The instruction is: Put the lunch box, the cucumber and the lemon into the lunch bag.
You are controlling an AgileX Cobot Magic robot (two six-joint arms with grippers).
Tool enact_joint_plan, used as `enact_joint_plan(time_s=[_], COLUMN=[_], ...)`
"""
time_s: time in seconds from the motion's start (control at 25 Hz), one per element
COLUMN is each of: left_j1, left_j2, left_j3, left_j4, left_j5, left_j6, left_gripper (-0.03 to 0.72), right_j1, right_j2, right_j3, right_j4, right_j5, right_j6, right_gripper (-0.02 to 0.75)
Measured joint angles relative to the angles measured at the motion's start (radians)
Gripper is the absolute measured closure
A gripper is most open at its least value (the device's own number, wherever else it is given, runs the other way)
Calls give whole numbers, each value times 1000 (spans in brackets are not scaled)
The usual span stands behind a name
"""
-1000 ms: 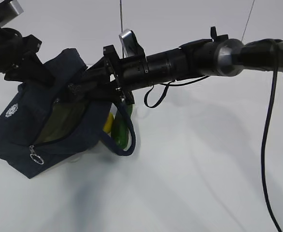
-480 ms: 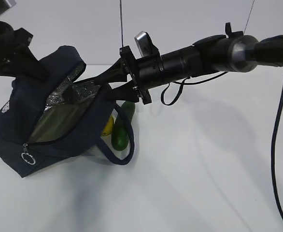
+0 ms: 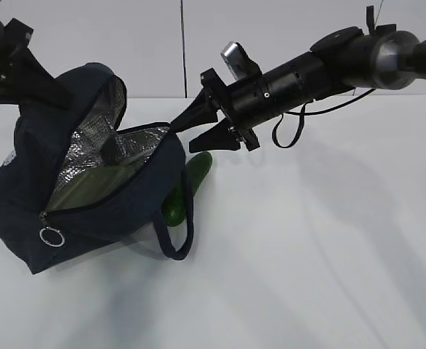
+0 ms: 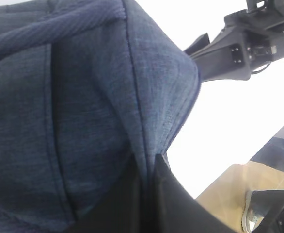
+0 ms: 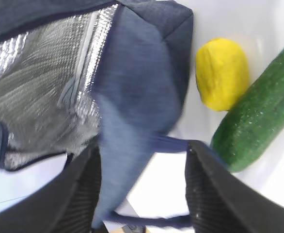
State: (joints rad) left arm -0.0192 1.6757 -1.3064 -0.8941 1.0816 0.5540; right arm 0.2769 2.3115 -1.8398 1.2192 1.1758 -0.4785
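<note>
Lunch bag (image 3: pixel 118 196): boxy dark navy fabric, silvery lining exposed, ring zipper pull at front; lying tilted on the white table (image 3: pixel 307 254), mouth gaping wider than half a second ago. Pale green lid of the lunch box (image 3: pixel 89 185) shows inside. Cucumber (image 3: pixel 187 189) and lemon (image 5: pixel 223 74) lie on the table just beside the bag (lemon seen only by the right wrist). Left gripper (image 4: pixel 149 167): pinching the bag's upper fabric. Right gripper (image 5: pixel 144 187): fingers spread, drawn back from the opening. No legible writing.
</note>
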Motion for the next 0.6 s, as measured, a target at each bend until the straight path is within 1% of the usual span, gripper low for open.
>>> enact_joint_plan(time_s=[0.12, 0.2, 0.36, 0.48, 0.6], left_j1=[17, 39, 92, 120, 127], left_j2=[0, -2, -3, -4, -4], left_j3=[0, 0, 0, 0, 0], left_j4=[-3, 1, 49, 63, 83], left_j5=[2, 4, 8, 8, 6], left_j6=[2, 4, 6, 6, 6], left_gripper=[693, 693, 693, 693, 693], right_j1=[-6, -10, -18, -18, -20], right_j2=[-12, -23, -49, -68, -75], right_j3=[0, 0, 0, 0, 0], right_j4=[-54, -62, -88, -157, -227], right_j5=[-4, -4, -7, -25, -37], right_j6=[20, 29, 50, 94, 139], right_gripper=[321, 321, 321, 321, 321])
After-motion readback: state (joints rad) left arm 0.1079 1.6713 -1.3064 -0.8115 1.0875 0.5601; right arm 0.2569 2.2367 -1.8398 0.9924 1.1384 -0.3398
